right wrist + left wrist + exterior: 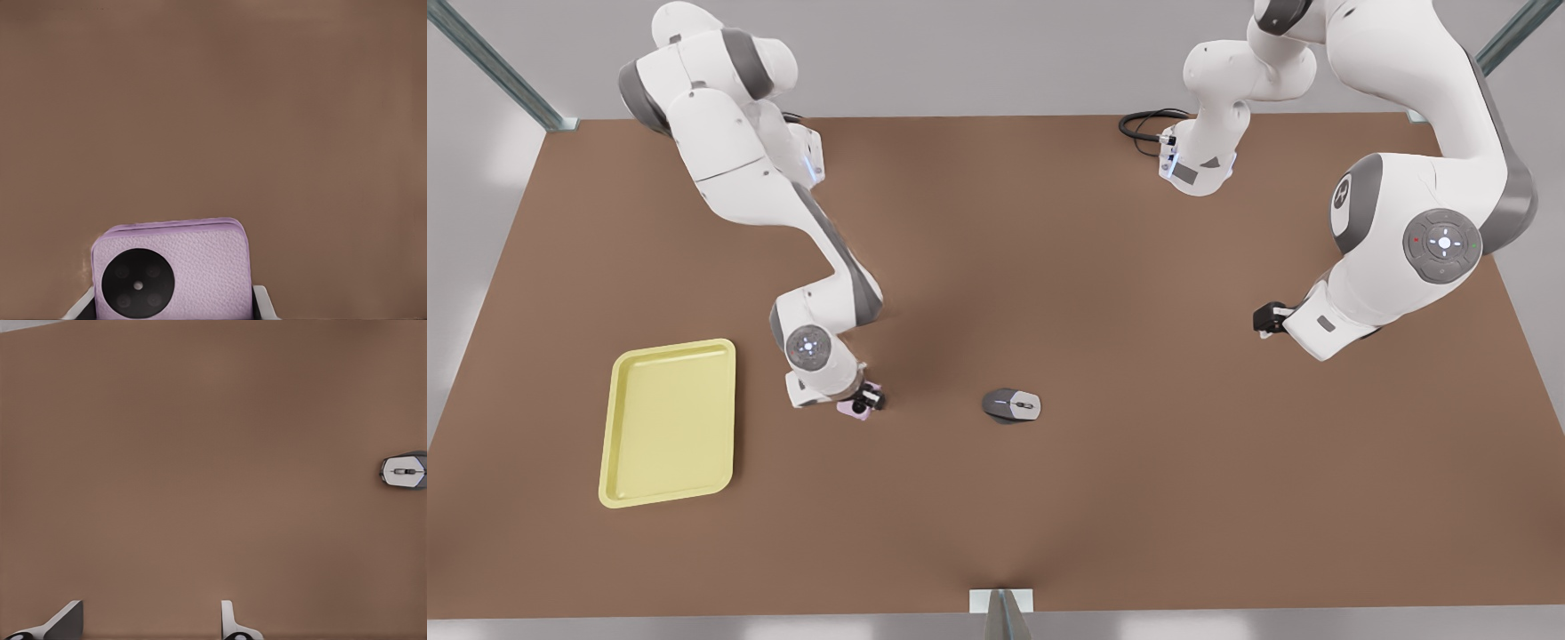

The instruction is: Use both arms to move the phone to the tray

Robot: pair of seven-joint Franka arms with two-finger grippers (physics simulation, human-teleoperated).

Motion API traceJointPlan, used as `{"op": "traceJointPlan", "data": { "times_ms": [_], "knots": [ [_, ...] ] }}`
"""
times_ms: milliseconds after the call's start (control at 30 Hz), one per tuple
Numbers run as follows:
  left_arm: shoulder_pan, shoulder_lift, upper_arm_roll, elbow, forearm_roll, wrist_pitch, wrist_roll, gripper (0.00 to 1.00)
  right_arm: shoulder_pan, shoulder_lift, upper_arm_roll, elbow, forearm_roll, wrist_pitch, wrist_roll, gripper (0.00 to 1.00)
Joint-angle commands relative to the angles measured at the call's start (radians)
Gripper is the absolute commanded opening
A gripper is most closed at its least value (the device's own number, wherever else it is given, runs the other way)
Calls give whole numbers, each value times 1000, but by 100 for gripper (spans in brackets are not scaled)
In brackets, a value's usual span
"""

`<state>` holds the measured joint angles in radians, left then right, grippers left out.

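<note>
Pebbled pink phone sits clamped in right hand; left hand gapes empty.

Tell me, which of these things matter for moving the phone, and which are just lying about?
In the job:
- small pale pink square phone, between the right pincer's fingers
- flat pale yellow rimmed tray
- left pincer, open, waiting

Lying about:
- grey oval computer mouse
- black cable at the brown table's far edge

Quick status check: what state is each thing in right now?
Phone: gripped between the right gripper's fingers, short of the tray.
Tray: flat on the table, holding nothing.
Mouse: upright on the table, untouched.
Left gripper: fingers open, holding nothing, waiting above the table.
</note>
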<state>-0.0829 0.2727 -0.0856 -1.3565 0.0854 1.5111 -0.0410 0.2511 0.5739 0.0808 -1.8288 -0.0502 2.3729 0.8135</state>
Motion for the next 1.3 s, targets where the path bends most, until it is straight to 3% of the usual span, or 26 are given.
{"op": "traceJointPlan", "data": {
  "times_ms": [0,167,267,433,467,633,700,800,933,1067,1100,1133,1267],
  "knots": [
    [0,-1,1,0,0,6,0,100,-69,-29,-19,-30,-2,-3,-479,79],
    [0,-1,0,0,-1,7,0,100,-360,-164,-45,-191,-2,-35,-973,79],
    [0,-1,0,-1,-1,9,0,100,-371,-255,-101,-299,-2,-32,-1034,79],
    [0,5,0,0,-1,11,0,100,-529,-192,-134,-270,-45,-1,-1263,79],
    [0,5,0,2,-1,11,0,100,-540,-180,-134,-261,-45,-1,-1268,99],
    [0,3,1,0,-1,14,-14,100,-530,-167,-133,-219,-43,-32,-1265,100],
    [0,3,1,0,0,14,-28,100,-510,-193,-96,-89,-45,-236,-1228,100],
    [-3,3,0,0,-1,7,-43,100,-443,-200,-44,264,-85,-624,-1131,100],
    [-3,0,0,0,-1,6,-43,100,-438,-249,-15,488,-63,-851,-1102,100],
    [-1,-7,35,8,4,6,-45,100,-395,-289,11,562,-63,-937,-947,100],
    [-1,-10,38,8,4,-2,-46,100,-354,-305,-4,556,-65,-942,-926,100],
    [-1,-10,40,8,5,-3,-46,100,-277,-313,-82,548,-62,-937,-926,100],
    [-3,-24,35,14,4,9,-68,100,-282,-296,-84,553,-54,-917,-926,100]
  ]
}}
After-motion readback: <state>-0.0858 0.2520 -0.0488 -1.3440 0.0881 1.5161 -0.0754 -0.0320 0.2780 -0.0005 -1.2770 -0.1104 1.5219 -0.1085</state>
